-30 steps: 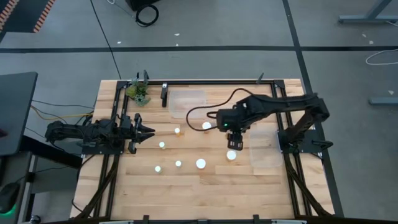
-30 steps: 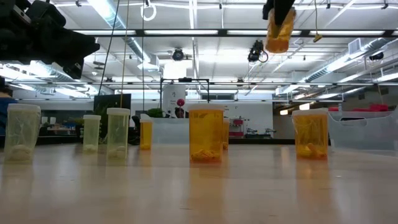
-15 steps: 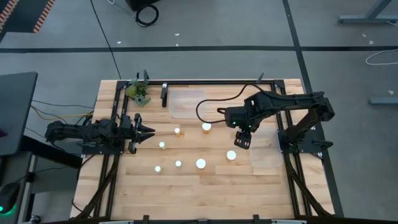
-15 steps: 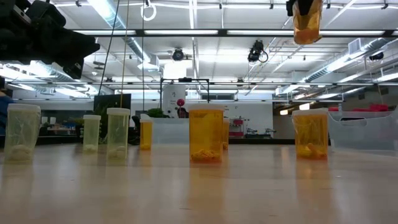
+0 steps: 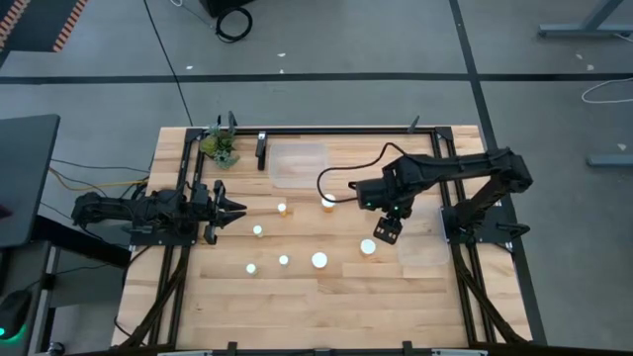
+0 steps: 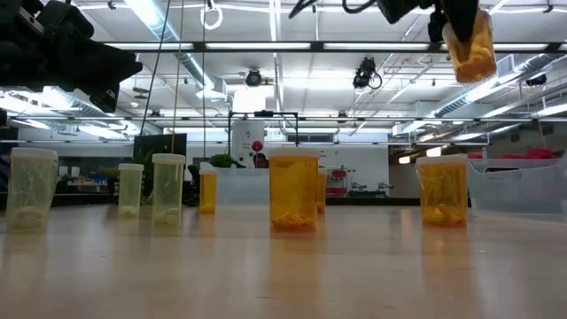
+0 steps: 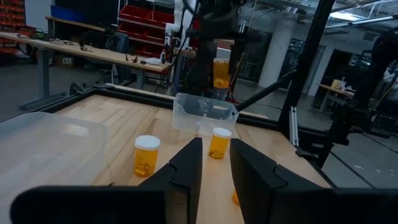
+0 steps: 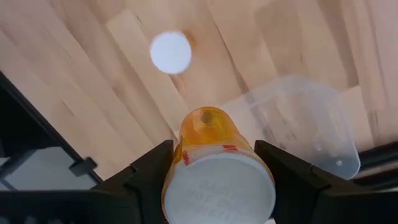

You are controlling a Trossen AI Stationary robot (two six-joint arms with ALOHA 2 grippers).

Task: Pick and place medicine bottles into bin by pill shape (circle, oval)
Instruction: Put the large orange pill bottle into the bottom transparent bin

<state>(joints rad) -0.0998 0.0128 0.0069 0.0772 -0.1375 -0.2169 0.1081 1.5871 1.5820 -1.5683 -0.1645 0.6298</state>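
Grey concrete floor with dark tape lines, bright ceiling strip lights — red storage bins behind.

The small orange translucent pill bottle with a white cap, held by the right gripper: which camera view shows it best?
The right wrist view: the orange translucent pill bottle fills it, clamped between the dark fingers of the right gripper. The low view shows it lifted high; the left wrist view shows it far off; the high view hides it.

The right gripper carries its orange pill bottle rightward: in the high view it goes from the frame's centre, above the bottles standing there, to a spot just right of centre, near the clear bin. In the low view the lifted bottle shifts from upper centre-right further right along the top edge and now hangs tilted.
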